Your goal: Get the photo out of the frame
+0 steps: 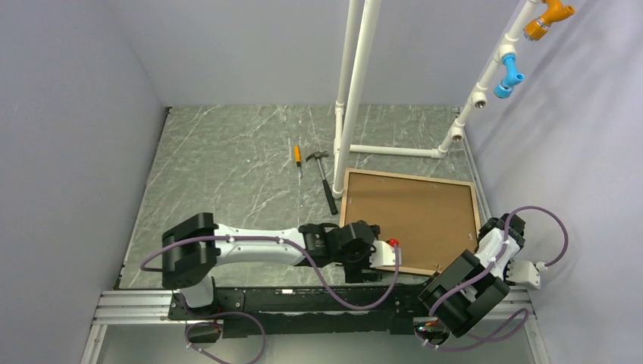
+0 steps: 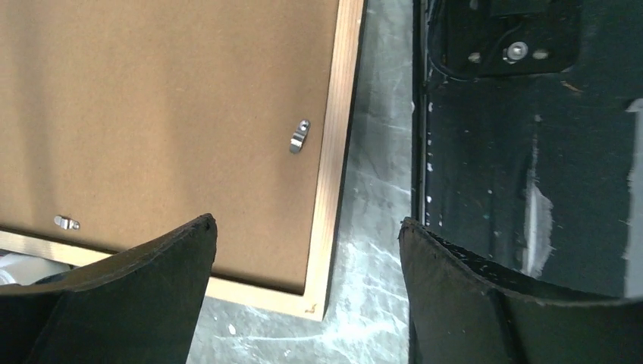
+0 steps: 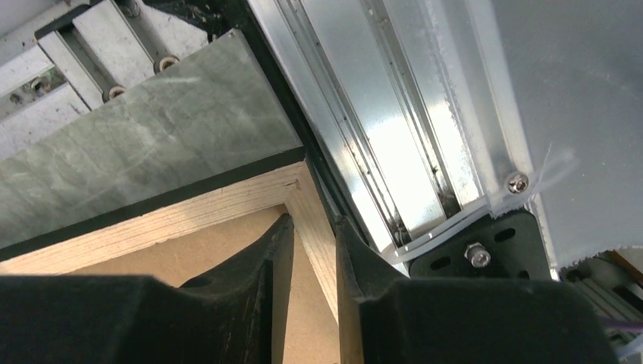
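Observation:
The frame (image 1: 345, 199) lies face down at the right of the table, showing a pale wooden back rail with a thin black outer edge. Inside it is the brown board back of the photo (image 1: 409, 216); the printed side is hidden. My right gripper (image 1: 482, 239) is at the frame's right rail near the near corner. In the right wrist view the gripper (image 3: 313, 227) is shut on that wooden rail (image 3: 189, 212), one finger on the board (image 3: 152, 254) side. My left gripper (image 2: 307, 222) hangs open over the frame's near-left corner (image 2: 334, 167), holding nothing. Several metal clips (image 2: 299, 136) sit on the board (image 2: 152, 114).
A black-handled hammer (image 1: 326, 180) and a small orange screwdriver (image 1: 297, 158) lie just left of the frame. White pipes (image 1: 352, 91) rise behind it, with blue (image 1: 508, 76) and orange (image 1: 550, 17) fittings. The black base rail (image 2: 531, 189) and the right wall run close by.

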### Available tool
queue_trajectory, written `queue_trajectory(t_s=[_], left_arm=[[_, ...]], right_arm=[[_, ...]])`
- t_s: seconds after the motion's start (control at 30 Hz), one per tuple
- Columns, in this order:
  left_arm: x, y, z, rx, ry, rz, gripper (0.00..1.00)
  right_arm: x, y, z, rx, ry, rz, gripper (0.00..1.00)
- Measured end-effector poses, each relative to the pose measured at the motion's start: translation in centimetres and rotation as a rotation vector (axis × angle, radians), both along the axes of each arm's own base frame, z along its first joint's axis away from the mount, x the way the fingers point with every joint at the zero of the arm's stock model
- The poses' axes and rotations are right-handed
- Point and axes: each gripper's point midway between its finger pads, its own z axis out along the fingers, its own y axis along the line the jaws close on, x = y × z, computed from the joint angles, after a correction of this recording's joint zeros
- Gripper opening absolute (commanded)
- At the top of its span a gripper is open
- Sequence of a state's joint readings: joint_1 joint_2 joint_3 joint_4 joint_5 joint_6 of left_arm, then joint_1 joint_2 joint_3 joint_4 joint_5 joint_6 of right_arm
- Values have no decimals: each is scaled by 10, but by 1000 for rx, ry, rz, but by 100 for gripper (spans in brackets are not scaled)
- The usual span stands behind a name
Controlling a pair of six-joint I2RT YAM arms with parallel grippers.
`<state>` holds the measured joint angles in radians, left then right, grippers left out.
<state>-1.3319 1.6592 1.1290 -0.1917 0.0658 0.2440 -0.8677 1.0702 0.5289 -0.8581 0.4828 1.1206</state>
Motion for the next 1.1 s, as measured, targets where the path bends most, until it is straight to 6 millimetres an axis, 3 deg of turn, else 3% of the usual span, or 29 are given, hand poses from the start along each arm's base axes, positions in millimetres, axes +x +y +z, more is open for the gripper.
queue_trajectory(t_s=[0.4,0.93,1.0,1.1], left_arm=[[3,-16,-41,122,-276,-11,89],[59,-32,-53,160,-774,148,82],[65,-32,-52,170,-837,163,78],[74,-32,-54,181,-922,184,63]], right_arm=[[9,7,33,20,-63,42,0],[4,14,42,52,-38,62,0],[4,14,42,52,-37,62,0],[3,14,42,54,-35,62,0]])
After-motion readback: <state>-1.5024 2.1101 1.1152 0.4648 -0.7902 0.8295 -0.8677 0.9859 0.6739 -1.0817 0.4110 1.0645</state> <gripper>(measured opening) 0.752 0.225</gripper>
